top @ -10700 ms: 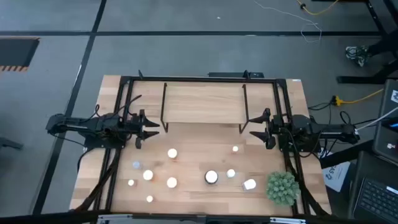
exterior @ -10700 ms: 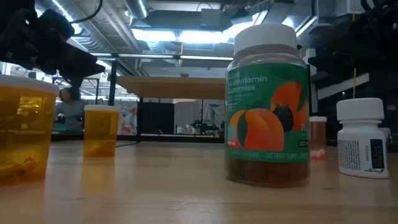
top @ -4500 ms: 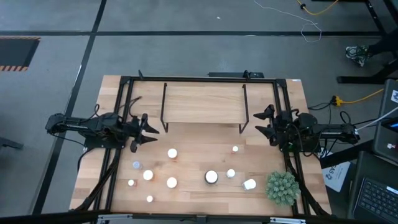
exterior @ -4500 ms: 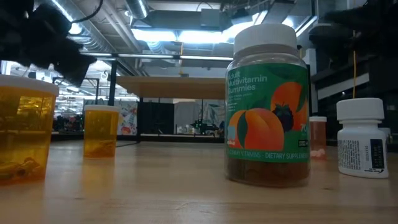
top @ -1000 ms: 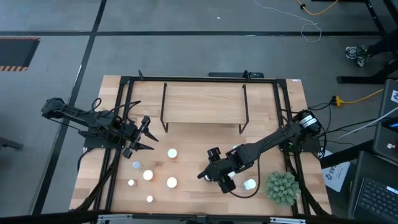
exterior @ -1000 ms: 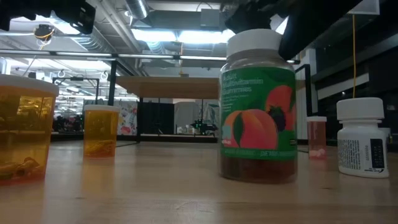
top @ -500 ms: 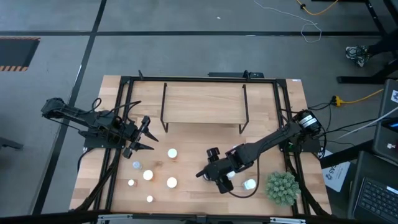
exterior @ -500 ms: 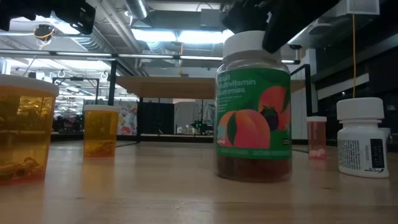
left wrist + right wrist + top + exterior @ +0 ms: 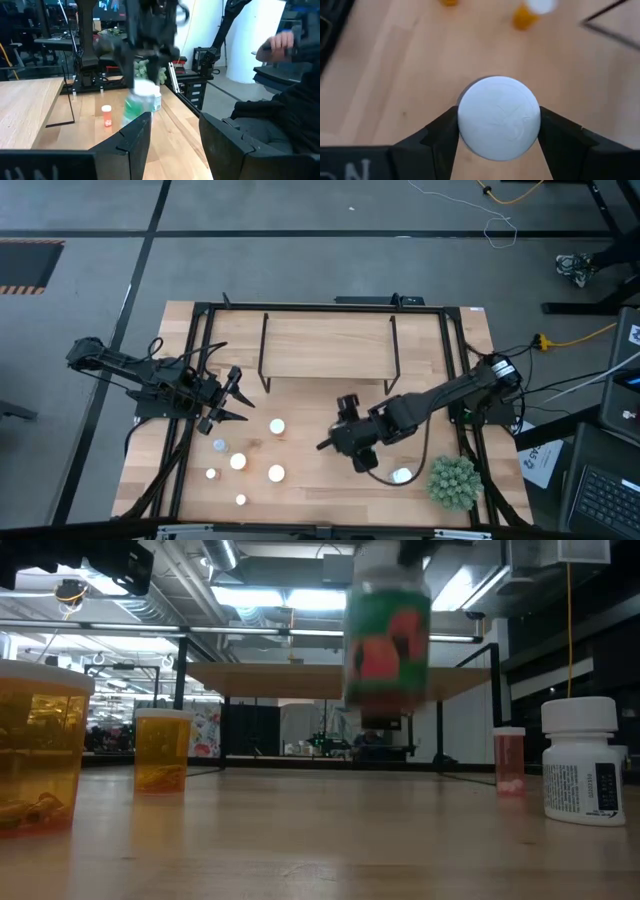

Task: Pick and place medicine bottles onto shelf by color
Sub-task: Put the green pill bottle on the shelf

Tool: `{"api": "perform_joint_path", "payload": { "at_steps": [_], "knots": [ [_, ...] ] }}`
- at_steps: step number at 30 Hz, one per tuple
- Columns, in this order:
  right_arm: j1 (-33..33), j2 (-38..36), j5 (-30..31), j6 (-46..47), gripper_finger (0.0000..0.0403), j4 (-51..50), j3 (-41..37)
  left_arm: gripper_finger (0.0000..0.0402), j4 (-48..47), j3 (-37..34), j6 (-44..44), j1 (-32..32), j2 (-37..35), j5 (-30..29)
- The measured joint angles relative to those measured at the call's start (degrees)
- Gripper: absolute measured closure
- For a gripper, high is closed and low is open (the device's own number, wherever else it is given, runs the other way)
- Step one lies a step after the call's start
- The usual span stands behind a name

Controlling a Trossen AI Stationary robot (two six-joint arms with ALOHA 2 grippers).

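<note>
My right gripper [image 9: 347, 444] is shut on the large jar [image 9: 388, 635], which has a green label and a white cap and hangs in the air above the table's middle. The shelf [image 9: 325, 345], a light-wood board on black legs, stands at the far side. Small bottles with white caps [image 9: 277, 425] [image 9: 238, 462] [image 9: 276, 473] stand on their bases on the table's near left. An orange one [image 9: 162, 750] and a white one [image 9: 583, 760] show in the low view. My left gripper [image 9: 238, 396] waits open at the left, level, touching nothing. My right gripper pinches the jar's white cap [image 9: 498, 117] between its two fingers [image 9: 442, 132], one on each side of the cap's rim. The fingers come from above, slanting down from the table's right. The jar hangs below them, roughly upright and clear of the table.
A spiky green plant [image 9: 453, 482] stands at the near right corner, with a white bottle [image 9: 403, 476] beside it. A small reddish bottle [image 9: 509, 760] stands near the shelf's right leg. A black frame [image 9: 200, 360] runs along the table's sides. A person sits beyond the table [image 9: 280, 115].
My right gripper has risen and gone a little toward the far edge, taking the large jar with it. The jar first slid slightly along the table and now hangs lifted clear of it.
</note>
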Motion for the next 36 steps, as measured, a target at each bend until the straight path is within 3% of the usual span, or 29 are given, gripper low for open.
{"api": "perform_joint_path", "payload": {
  "at_steps": [10,12,19,26,36],
  "knots": [
    [-4.99,-0.38,23.97,-7.4,0.0171,-23.83,27.54,0.0239,-0.01,0.0,0.0,0.0,0.01,0.0],
    [-8.19,-0.4,25.84,-7.55,0.0171,-26.79,31.91,0.0239,-0.02,0.0,-0.01,0.0,0.01,0.0],
    [-25.79,-0.42,14.07,-5.35,0.0171,-33.23,36.48,0.0239,0.0,0.0,-0.01,0.0,0.01,0.0],
    [-41.37,-0.36,-7.02,0.24,0.0171,-25.28,26.97,0.0239,-0.24,0.0,-0.01,-0.01,0.01,0.0],
    [-45.38,-0.6,-11.28,-1.2,0.0167,-17.62,16.31,0.0239,-0.61,0.0,-1.49,-0.02,0.01,-0.02]
  ]
}}
